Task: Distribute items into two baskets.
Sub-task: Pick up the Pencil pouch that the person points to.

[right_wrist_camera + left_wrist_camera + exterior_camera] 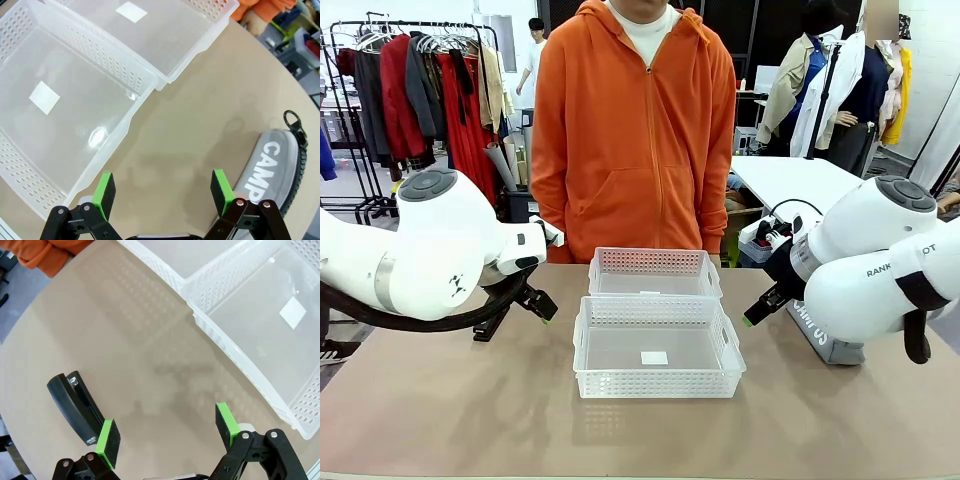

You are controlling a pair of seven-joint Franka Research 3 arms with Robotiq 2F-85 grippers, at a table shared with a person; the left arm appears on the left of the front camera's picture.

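Note:
Two white lattice baskets stand mid-table, the larger basket (658, 385) in front and the smaller basket (655, 262) behind it. Both are empty. My left gripper (517, 315) hovers open left of them. In the left wrist view my left gripper (166, 432) is above bare table, with the black stapler (75, 407) lying beside its left finger and the larger basket (235, 347) off to the right. My right gripper (757, 308) is open right of the baskets. In the right wrist view my right gripper (162, 191) stands between the larger basket (125, 120) and the grey CAMPUS pouch (277, 165).
A person in an orange hoodie (635, 130) stands at the far edge behind the baskets. The grey pouch (825, 340) lies half under my right arm. A power strip (765, 235) and a white table are beyond the far right corner. Bare tabletop lies in front of the baskets.

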